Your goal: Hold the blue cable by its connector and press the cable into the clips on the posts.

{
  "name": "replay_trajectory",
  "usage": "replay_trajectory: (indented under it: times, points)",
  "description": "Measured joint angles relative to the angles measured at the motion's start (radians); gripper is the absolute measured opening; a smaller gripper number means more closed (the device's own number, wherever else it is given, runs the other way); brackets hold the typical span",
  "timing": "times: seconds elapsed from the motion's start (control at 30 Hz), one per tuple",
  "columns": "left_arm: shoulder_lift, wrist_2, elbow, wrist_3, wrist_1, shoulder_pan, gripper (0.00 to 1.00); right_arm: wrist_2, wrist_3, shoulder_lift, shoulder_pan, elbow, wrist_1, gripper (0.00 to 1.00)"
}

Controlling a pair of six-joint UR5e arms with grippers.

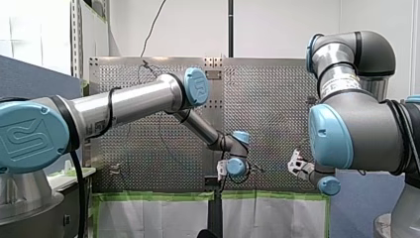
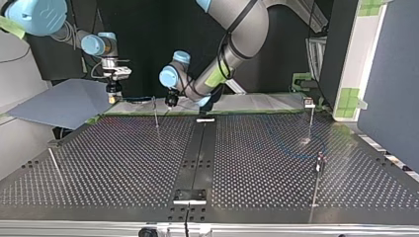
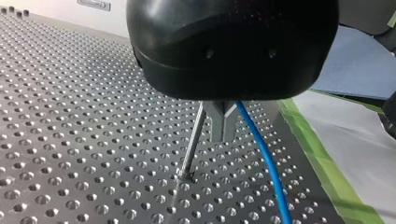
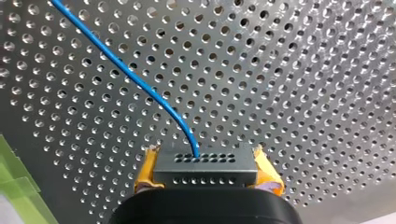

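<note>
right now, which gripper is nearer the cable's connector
Right: my right gripper is shut on the connector; my left gripper sits farther along the blue cable, beside a post.

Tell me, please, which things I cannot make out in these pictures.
- Left wrist view: my left gripper's black body hides whether it grips the blue cable.
- Top view: the clips on the posts are too small to see clearly.
- Right wrist view: beyond the connector, the cable is cut off by the edge.
</note>
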Motion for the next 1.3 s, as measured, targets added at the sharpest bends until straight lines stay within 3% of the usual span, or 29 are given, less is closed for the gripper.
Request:
replay_trajectory:
  times: [0.23,0.67,0.87,1.03,1.3]
  points:
    - [-0.001,0.019,-0.001,-0.014,-0.007,0.003,0.0,0.009,-0.01,0.034,0.002,-0.028,0.012,0.0]
    - [-0.002,0.033,0.018,-0.05,-0.062,0.024,0.0,0.013,-0.01,0.038,0.003,-0.036,0.016,0.0]
    - [-0.005,0.036,0.029,-0.07,-0.071,0.032,0.0,0.043,-0.01,0.039,0.006,-0.067,0.044,0.0]
    - [-0.032,0.032,0.055,-0.076,-0.098,0.028,0.0,0.066,-0.009,0.039,0.009,-0.092,0.064,0.0]
    - [-0.086,0.026,0.12,-0.076,-0.162,0.027,0.0,0.071,-0.011,0.042,0.012,-0.123,0.078,0.0]
